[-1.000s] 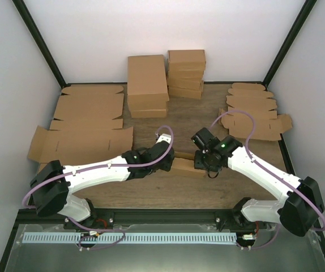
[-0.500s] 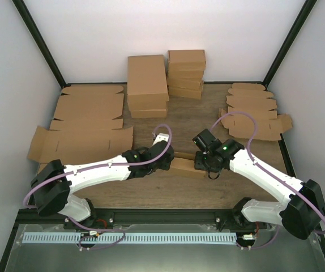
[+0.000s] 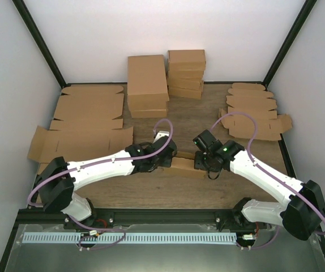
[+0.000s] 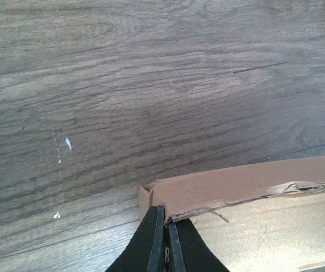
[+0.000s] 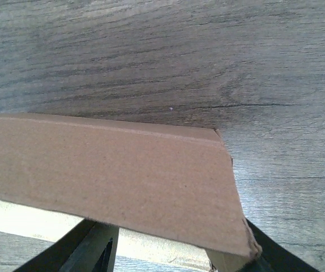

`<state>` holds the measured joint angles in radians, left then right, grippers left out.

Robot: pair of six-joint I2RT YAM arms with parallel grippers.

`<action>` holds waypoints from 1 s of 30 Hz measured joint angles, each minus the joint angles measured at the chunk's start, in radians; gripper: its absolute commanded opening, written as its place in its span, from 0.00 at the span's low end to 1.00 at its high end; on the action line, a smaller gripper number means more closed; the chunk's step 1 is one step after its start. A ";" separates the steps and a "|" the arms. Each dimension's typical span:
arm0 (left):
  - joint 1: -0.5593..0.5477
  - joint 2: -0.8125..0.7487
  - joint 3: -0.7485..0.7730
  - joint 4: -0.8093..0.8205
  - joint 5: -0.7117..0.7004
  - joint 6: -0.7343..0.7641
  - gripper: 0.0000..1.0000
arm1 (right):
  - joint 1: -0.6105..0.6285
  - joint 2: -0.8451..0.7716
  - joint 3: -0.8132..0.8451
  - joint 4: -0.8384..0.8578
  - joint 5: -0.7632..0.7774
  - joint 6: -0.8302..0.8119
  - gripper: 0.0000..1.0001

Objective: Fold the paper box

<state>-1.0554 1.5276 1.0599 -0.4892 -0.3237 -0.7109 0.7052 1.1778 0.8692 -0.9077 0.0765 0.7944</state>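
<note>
We see the box [image 3: 186, 168] lying mid-table [image 3: 208, 190], its left edge pinched between the left gripper's [image 3: 170, 159] pressed-together fingers and its right end between the half-spread right gripper's fingers, both arms reaching inward, wrists tipped down.

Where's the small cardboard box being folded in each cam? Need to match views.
Top external: small brown cardboard box, middle of picture.
Left wrist: box at lower right, corner bottom centre.
Right wrist: box across left and middle, slanting.
Shared landmark: grey-brown wood-grain tabletop under it in all.
</note>
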 measured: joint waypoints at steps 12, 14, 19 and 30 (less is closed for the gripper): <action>0.056 0.011 0.038 -0.043 0.115 -0.004 0.04 | -0.002 0.002 -0.006 0.016 0.008 -0.002 0.48; 0.068 0.013 0.044 -0.051 0.139 -0.004 0.04 | -0.002 0.002 -0.007 0.019 0.010 -0.002 0.48; 0.096 0.022 0.062 -0.065 0.194 -0.017 0.04 | -0.002 0.001 -0.010 0.025 0.012 -0.002 0.48; 0.103 0.023 0.061 -0.070 0.209 -0.018 0.04 | -0.002 0.001 -0.011 0.029 0.013 -0.005 0.48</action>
<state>-0.9524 1.5509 1.1213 -0.5591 -0.1146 -0.7284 0.7036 1.1790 0.8577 -0.8791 0.0898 0.7891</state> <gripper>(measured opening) 0.036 0.477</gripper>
